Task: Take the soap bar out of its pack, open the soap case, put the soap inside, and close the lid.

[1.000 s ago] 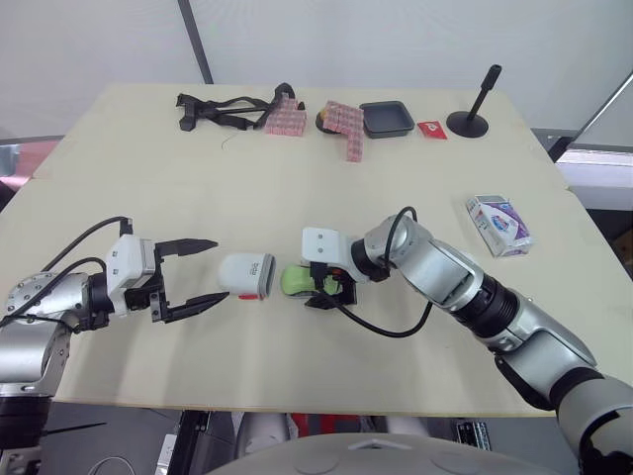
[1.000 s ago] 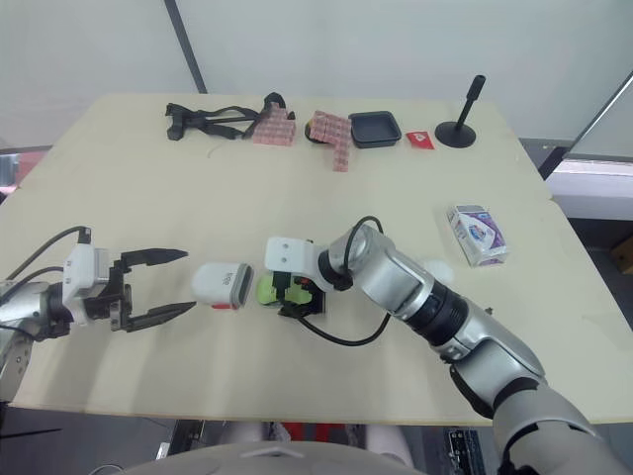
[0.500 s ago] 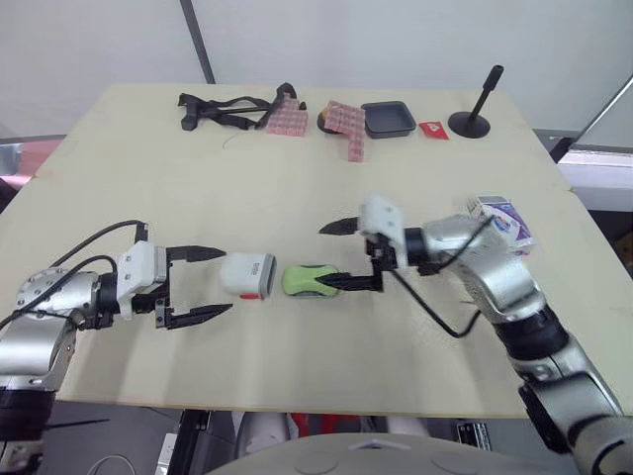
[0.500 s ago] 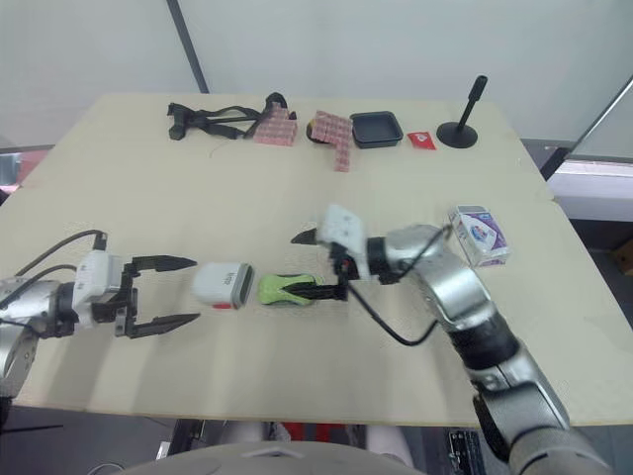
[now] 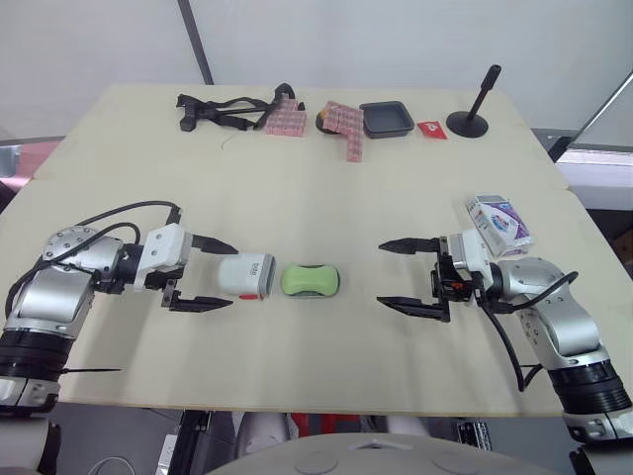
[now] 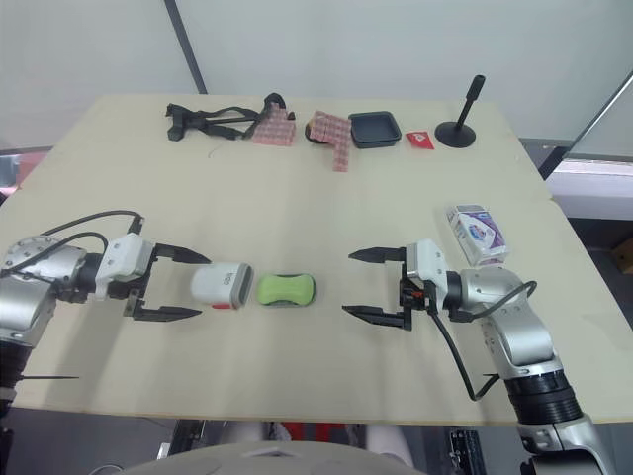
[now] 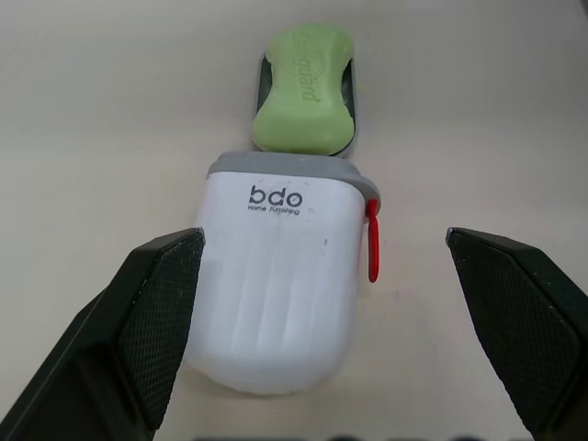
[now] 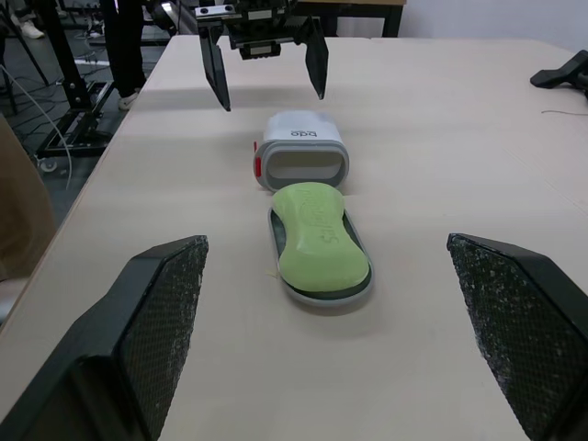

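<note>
From my station I see the green soap bar (image 5: 311,280) out of its pack, lying near the middle of the front half of the table (image 5: 297,188). It rests on a shallow grey tray (image 8: 360,280), which the right wrist view shows under its edges. Just beside it, toward the robot's left, the white soap case cover (image 5: 246,274) lies on its side with a red tab on its rim. Its grey-rimmed mouth faces the soap, but I cannot tell whether the two touch. The left gripper (image 5: 232,276) is spread wide with one finger on each side of the cover. One pad sits close along the cover's side and the other stands apart, and the gripper holds nothing. The right gripper (image 5: 380,271) is also wide open and empty, pointing at the soap from the robot's right and well apart from it. The soap pack (image 5: 498,224), a white and purple box, lies near the table's right edge beyond the right gripper. Along the far edge are a black strap bundle (image 5: 223,109), pink patterned blocks (image 5: 344,127), a black tray (image 5: 386,119), a small red packet (image 5: 431,129) and a black stand (image 5: 471,117).
</note>
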You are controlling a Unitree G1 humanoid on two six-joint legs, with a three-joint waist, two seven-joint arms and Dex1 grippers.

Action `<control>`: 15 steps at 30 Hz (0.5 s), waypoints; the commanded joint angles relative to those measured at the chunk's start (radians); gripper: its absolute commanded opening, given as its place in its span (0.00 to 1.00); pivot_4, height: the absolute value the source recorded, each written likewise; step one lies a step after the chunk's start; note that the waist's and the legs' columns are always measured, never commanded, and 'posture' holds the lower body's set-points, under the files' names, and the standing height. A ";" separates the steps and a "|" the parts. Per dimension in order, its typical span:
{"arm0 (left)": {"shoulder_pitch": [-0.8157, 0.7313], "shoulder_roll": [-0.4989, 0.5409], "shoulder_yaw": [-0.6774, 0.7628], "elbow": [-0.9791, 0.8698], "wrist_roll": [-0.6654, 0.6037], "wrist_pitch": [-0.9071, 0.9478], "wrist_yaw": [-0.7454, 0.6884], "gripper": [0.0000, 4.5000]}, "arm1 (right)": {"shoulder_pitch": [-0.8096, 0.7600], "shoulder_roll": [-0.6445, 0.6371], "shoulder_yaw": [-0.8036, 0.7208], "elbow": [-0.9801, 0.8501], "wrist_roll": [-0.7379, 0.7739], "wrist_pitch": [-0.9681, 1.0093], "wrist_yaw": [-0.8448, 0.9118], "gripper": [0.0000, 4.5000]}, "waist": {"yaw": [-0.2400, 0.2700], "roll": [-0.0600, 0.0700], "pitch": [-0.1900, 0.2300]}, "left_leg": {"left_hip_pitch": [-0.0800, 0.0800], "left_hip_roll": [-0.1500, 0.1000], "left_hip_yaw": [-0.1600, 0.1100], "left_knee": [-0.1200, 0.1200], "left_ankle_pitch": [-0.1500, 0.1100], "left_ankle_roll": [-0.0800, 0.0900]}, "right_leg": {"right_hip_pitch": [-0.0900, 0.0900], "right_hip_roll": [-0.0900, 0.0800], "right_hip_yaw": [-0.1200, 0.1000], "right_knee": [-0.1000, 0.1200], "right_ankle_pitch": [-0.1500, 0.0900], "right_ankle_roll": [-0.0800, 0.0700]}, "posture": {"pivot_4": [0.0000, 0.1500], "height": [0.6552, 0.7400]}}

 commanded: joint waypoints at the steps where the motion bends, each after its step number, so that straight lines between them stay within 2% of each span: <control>1: -0.013 0.017 0.008 0.003 -0.002 -0.008 -0.011 1.00 | -0.004 -0.015 -0.013 -0.008 0.013 -0.026 0.002 1.00 | 0.001 0.000 0.000 | -0.001 0.000 0.000 0.000 0.000 0.000 | 0.000 0.000 0.000 0.000 0.000 0.000 | 1.00 1.00; 6: -0.014 0.018 0.007 0.004 -0.003 -0.010 -0.011 1.00 | -0.004 -0.017 -0.011 -0.006 0.015 -0.030 0.001 1.00 | 0.001 0.000 0.000 | -0.001 0.000 0.000 0.000 0.000 0.000 | 0.001 0.000 0.000 0.000 0.000 0.000 | 1.00 1.00; 8: -0.114 -0.013 -0.061 0.106 0.096 -0.094 0.002 1.00 | 0.132 -0.034 -0.023 -0.048 0.011 -0.067 0.012 1.00 | 0.014 0.000 0.000 | -0.001 0.000 -0.001 0.000 0.000 0.000 | 0.001 0.000 -0.001 -0.001 0.000 0.000 | 1.00 1.00; 10: -0.174 -0.034 -0.095 0.169 0.137 -0.127 0.006 1.00 | 0.202 -0.043 -0.032 -0.063 0.010 -0.088 0.006 1.00 | 0.032 0.000 0.000 | 0.002 0.000 -0.003 0.000 0.000 0.001 | 0.001 -0.001 -0.004 -0.002 0.000 0.000 | 1.00 1.00; 15: -0.200 -0.050 -0.109 0.205 0.141 -0.149 -0.010 1.00 | 0.216 -0.050 -0.037 -0.054 0.011 -0.104 -0.012 1.00 | 0.008 0.000 0.000 | -0.002 -0.002 -0.001 0.000 0.000 0.001 | 0.002 -0.003 -0.001 -0.002 0.000 0.000 | 1.00 1.00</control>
